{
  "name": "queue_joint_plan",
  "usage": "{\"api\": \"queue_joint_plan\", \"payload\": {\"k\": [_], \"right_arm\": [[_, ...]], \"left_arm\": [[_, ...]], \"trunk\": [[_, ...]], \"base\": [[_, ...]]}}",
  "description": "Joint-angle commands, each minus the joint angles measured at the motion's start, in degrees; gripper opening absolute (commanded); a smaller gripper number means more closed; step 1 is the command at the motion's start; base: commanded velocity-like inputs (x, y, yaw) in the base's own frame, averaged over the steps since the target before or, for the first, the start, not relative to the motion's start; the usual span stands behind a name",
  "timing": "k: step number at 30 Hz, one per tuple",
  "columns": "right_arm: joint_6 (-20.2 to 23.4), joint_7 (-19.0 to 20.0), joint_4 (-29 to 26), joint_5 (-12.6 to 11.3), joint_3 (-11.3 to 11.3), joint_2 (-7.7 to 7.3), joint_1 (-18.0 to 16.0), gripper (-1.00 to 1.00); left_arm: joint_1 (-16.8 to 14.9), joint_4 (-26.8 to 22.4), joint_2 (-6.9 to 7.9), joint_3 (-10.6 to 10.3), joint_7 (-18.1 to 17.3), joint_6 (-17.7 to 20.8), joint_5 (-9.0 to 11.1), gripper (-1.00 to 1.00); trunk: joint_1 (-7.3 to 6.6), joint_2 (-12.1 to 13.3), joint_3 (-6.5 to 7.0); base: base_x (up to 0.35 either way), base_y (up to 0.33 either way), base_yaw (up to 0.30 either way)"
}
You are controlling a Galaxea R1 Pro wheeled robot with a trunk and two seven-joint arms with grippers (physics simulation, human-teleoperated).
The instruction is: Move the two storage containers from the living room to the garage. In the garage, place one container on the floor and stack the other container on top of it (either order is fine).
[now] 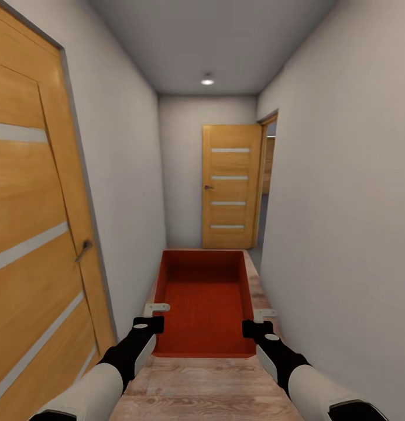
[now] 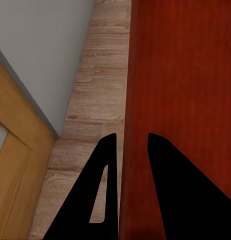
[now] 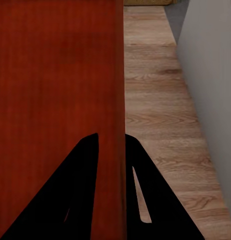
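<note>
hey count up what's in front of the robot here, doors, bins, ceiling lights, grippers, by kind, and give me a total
Wooden doors: 2, near left, far end
Red-orange storage container: 1
Ceiling light: 1
Grippers: 2, left gripper, right gripper
Total: 6

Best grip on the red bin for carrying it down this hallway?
Take the red bin by its two long side walls, near the end closest to the robot, one claw per wall, coming from above. It has no lid and thin upright walls, so each rim fits between the fingers. That is how the left claw and right claw straddle the walls now.
</note>
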Motion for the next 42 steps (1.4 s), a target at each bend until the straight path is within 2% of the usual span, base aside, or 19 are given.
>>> {"api": "queue_joint_plan", "payload": {"k": [1, 42], "right_arm": [[-1.4, -0.1, -0.2, -0.1, -1.4, -0.18, -0.1, -1.0], [-1.5, -0.1, -0.2, -0.2, -1.4, -0.2, -0.1, -1.0]], "left_arm": [[0.0, 0.0, 1.41, 1.7, 0.7, 0.4, 0.8, -1.0], [0.0, 0.2, 1.51, 1.7, 0.7, 0.4, 0.8, -1.0]], "trunk": [[0.05, 0.0, -0.02], [0.05, 0.0, -0.02]], "base": [[0.324, 0.0, 0.0], [0.324, 0.0, 0.0]]}}
